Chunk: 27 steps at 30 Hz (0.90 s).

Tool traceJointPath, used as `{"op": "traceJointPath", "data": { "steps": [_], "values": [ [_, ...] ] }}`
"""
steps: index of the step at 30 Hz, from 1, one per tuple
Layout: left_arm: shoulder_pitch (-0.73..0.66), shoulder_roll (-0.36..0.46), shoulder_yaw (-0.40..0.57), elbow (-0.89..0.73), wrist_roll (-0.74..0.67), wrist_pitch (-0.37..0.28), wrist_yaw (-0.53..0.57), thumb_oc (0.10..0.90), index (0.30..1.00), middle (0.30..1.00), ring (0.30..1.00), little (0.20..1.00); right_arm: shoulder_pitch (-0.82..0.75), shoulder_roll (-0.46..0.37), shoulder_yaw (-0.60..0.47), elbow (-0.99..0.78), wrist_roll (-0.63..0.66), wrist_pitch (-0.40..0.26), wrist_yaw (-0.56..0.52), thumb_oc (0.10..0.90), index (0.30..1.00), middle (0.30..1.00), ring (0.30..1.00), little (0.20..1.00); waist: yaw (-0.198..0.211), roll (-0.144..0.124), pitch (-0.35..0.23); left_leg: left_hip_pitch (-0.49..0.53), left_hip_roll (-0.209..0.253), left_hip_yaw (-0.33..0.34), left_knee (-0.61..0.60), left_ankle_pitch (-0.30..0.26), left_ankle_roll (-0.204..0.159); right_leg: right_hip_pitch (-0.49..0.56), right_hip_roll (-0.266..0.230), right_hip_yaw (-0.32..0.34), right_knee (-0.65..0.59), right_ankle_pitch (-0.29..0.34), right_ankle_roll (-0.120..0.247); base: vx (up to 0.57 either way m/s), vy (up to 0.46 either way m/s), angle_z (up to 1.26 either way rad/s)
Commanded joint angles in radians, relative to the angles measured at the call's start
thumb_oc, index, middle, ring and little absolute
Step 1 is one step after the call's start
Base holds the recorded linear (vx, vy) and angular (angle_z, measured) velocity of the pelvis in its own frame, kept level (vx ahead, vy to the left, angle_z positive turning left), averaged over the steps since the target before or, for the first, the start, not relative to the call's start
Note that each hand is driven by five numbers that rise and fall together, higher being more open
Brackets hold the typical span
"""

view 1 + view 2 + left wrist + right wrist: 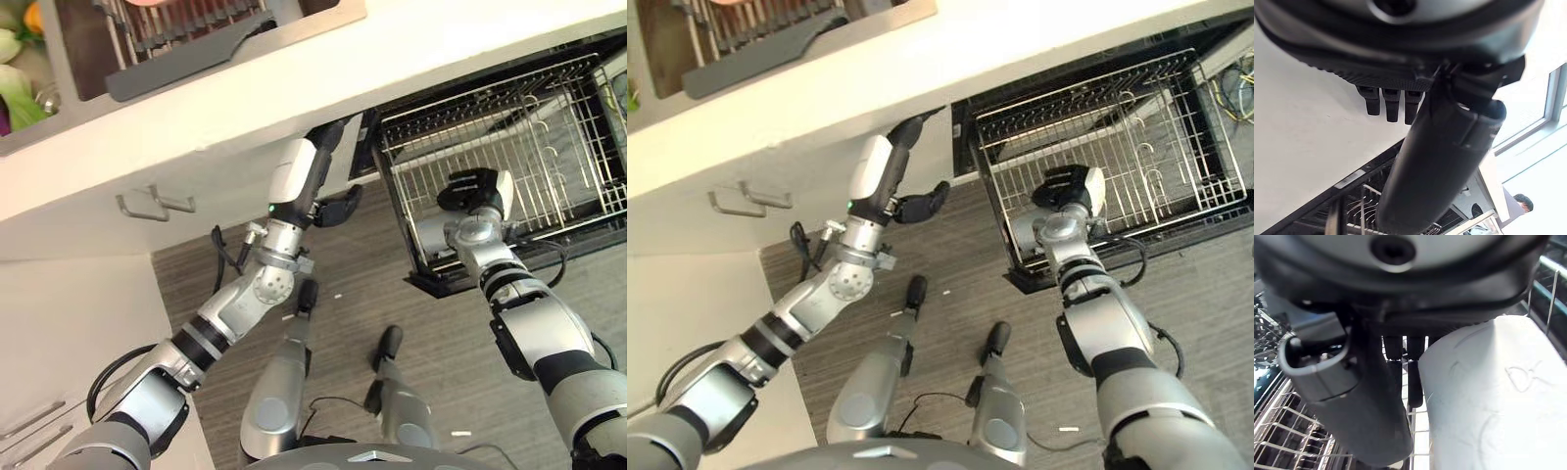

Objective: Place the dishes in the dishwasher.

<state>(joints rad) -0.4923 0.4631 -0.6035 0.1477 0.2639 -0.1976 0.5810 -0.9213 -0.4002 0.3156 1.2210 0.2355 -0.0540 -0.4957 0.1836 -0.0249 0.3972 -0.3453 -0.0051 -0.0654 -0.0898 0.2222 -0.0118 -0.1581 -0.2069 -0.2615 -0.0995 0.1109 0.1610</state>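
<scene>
Kitchen, seen from above: grey wood-grain floor (372, 284), white countertop (294, 88) running across, white cabinet front w/ a metal handle (152, 204) below it. Sink (176, 39) set in the counter holds a wire dish rack (186, 24); a dark flat tray-like piece (181, 64) lies on the sink edge. Some green veg (15, 83) at the counter's far left.

Dishwasher (470, 279) open under the counter at right, its wire lower rack (509, 147) pulled out over the floor. Rack looks bare of dishes but for a white cup at the right hand in the head views.

Right hand (477, 191) sits over the rack's near-left corner. Right wrist view: fingers (1408, 367) hang down straight toward the wires, relaxed, white cup alongside. The grey piece (1312, 377) on the other side is the thumb; can't tell whether the hand holds the cup.

Left hand (318, 186) is up under the counter edge, just left of the dishwasher opening. Left wrist view: fingers (1386, 105) extended, close together, thumb out, nothing held.

Dishes: no plate or bowl clearly seen in either hand or in the rack; sink rack contents too cropped to call.

Judgement: step = between items, or at release over the rack. Next move likely calls for reaching back up to the sink for a dish, clearing the counter lip w/out snagging.
</scene>
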Motion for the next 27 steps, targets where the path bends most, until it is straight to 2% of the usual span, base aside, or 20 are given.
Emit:
{"op": "traceJointPath", "data": {
  "steps": [1,2,5,7,8,10,13,16,19,20,21,22,23,24,25,27],
  "values": [
    [0.032,-0.002,0.005,-0.082,-0.121,-0.108,-0.128,0.800,0.900,0.900,0.900,0.900,0.029,-0.033,0.010,-0.020,-0.032,-0.034,0.005,0.800,0.900,0.900,0.900,0.900,0.012,-0.046,-0.088,0.016,0.037,0.001,0.025,-0.161,-0.077,0.012,-0.087,-0.017,0.012,-0.032,0.064,-0.02,-0.036,-0.02],
    [0.032,-0.002,0.005,-0.082,-0.121,-0.108,-0.128,0.800,0.900,0.900,0.900,0.900,0.029,-0.033,0.010,-0.020,-0.032,-0.034,0.005,0.800,0.900,0.900,0.900,0.900,0.012,-0.046,-0.088,0.016,0.037,0.001,0.025,-0.161,-0.077,0.012,-0.087,-0.017,0.012,-0.032,0.064,0.00,0.000,0.00],
    [0.139,0.015,0.017,-0.042,-0.257,-0.109,-0.246,0.800,0.900,0.900,0.900,0.900,0.067,-0.023,-0.002,-0.056,-0.025,-0.038,0.031,0.800,0.900,0.900,0.900,0.900,0.009,-0.050,-0.106,0.041,0.042,0.005,0.033,-0.171,-0.077,0.044,-0.088,-0.026,0.012,-0.040,0.062,0.00,-0.007,-0.05],
    [0.171,0.022,0.021,-0.017,-0.280,-0.106,-0.277,0.800,0.900,0.900,0.900,0.900,0.080,-0.020,-0.010,-0.067,-0.020,-0.040,0.039,0.800,0.900,0.900,0.900,0.900,0.008,-0.051,-0.113,0.050,0.044,0.006,0.037,-0.175,-0.076,0.056,-0.088,-0.028,0.012,-0.042,0.060,0.01,-0.021,-0.07],
    [0.256,0.041,0.036,0.075,-0.316,-0.080,-0.369,0.800,0.900,0.900,0.900,0.900,0.138,-0.009,-0.034,-0.144,-0.022,-0.056,0.053,0.800,0.900,0.900,0.900,0.900,0.003,-0.056,-0.142,0.087,0.051,0.012,0.045,-0.190,-0.073,0.099,-0.087,-0.035,0.014,-0.054,0.057,0.02,-0.035,-0.03],
    [0.256,0.041,0.035,0.075,-0.316,-0.080,-0.369,0.800,0.900,0.900,0.900,0.900,0.138,-0.009,-0.034,-0.144,-0.022,-0.056,0.053,0.800,0.900,0.900,0.900,0.900,0.002,-0.056,-0.142,0.087,0.051,0.012,0.045,-0.189,-0.073,0.099,-0.088,-0.036,0.014,-0.054,0.057,0.00,0.000,0.00],
    [0.392,0.028,0.098,0.270,-0.303,-0.031,-0.438,0.800,0.900,0.900,0.900,0.900,0.249,-0.019,-0.062,-0.368,-0.072,-0.073,0.072,0.800,0.900,0.900,0.900,0.900,-0.020,-0.063,-0.195,0.158,0.060,0.025,0.067,-0.222,-0.068,0.168,-0.089,-0.042,0.024,-0.078,0.055,0.06,-0.007,0.02],
    [0.462,-0.019,0.152,0.463,-0.250,0.006,-0.444,0.800,0.900,0.900,0.900,0.900,0.359,-0.021,-0.094,-0.570,-0.113,-0.087,0.092,0.800,0.900,0.900,0.900,0.900,-0.042,-0.061,-0.235,0.211,0.066,0.037,0.084,-0.237,-0.064,0.209,-0.091,-0.032,0.035,-0.096,0.051,0.05,0.010,-0.12],
    [0.482,-0.046,0.181,0.545,-0.239,0.023,-0.442,0.800,0.900,0.900,0.900,0.900,0.401,-0.020,-0.114,-0.643,-0.119,-0.095,0.100,0.800,0.900,0.900,0.900,0.900,-0.050,-0.058,-0.248,0.229,0.069,0.043,0.089,-0.243,-0.063,0.222,-0.089,-0.027,0.039,-0.103,0.050,0.04,-0.009,-0.09],
    [0.521,-0.128,0.293,0.791,-0.275,0.068,-0.430,0.800,0.900,0.900,0.900,0.900,0.510,-0.026,-0.175,-0.820,-0.125,-0.124,0.129,0.800,0.900,0.900,0.900,0.900,-0.069,-0.055,-0.276,0.284,0.085,0.065,0.094,-0.256,-0.066,0.253,-0.081,-0.013,0.049,-0.124,0.042,0.06,-0.026,-0.03],
    [0.521,-0.128,0.293,0.791,-0.275,0.068,-0.430,0.800,0.900,0.900,0.900,0.900,0.510,-0.026,-0.175,-0.820,-0.125,-0.124,0.129,0.800,0.900,0.900,0.900,0.900,-0.069,-0.055,-0.276,0.284,0.085,0.065,0.094,-0.256,-0.066,0.253,-0.081,-0.013,0.049,-0.124,0.042,0.09,-0.050,-0.14],
    [0.535,-0.179,0.374,0.939,-0.346,0.095,-0.443,0.800,0.900,0.900,0.900,0.900,0.587,-0.025,-0.207,-0.922,-0.109,-0.143,0.167,0.800,0.900,0.900,0.900,0.900,-0.083,-0.050,-0.294,0.309,0.096,0.078,0.092,-0.255,-0.070,0.265,-0.073,-0.004,0.050,-0.131,0.037,0.04,-0.043,-0.19],
    [0.546,-0.202,0.426,1.011,-0.407,0.108,-0.456,0.800,0.900,0.900,0.900,0.900,0.633,-0.026,-0.225,-0.985,-0.100,-0.151,0.190,0.800,0.900,0.900,0.900,0.900,-0.092,-0.047,-0.302,0.321,0.102,0.084,0.088,-0.252,-0.074,0.268,-0.066,0.002,0.049,-0.134,0.034,0.03,-0.041,-0.28],
    [0.545,-0.202,0.426,1.012,-0.407,0.107,-0.456,0.800,0.900,0.900,0.900,0.900,0.634,-0.026,-0.226,-0.987,-0.100,-0.150,0.190,0.800,0.900,0.900,0.900,0.900,-0.093,-0.047,-0.304,0.318,0.101,0.083,0.086,-0.249,-0.073,0.266,-0.066,0.001,0.048,-0.132,0.034,-0.03,-0.067,-0.44],
    [0.557,-0.237,0.512,1.121,-0.480,0.124,-0.490,0.800,0.900,0.900,0.900,0.900,0.737,-0.016,-0.249,-1.125,-0.061,-0.171,0.252,0.800,0.900,0.900,0.900,0.900,-0.114,-0.037,-0.306,0.322,0.119,0.086,0.067,-0.225,-0.086,0.263,-0.049,0.005,0.047,-0.139,0.024,-0.07,-0.054,-0.30],
    [0.558,-0.241,0.537,1.152,-0.486,0.125,-0.499,0.800,0.900,0.900,0.900,0.900,0.773,-0.012,-0.258,-1.173,-0.028,-0.190,0.274,0.800,0.900,0.900,0.900,0.900,-0.123,-0.031,-0.306,0.314,0.125,0.085,0.056,-0.213,-0.093,0.256,-0.042,0.001,0.047,-0.142,0.022,-0.05,-0.034,-0.03]
  ]
}}
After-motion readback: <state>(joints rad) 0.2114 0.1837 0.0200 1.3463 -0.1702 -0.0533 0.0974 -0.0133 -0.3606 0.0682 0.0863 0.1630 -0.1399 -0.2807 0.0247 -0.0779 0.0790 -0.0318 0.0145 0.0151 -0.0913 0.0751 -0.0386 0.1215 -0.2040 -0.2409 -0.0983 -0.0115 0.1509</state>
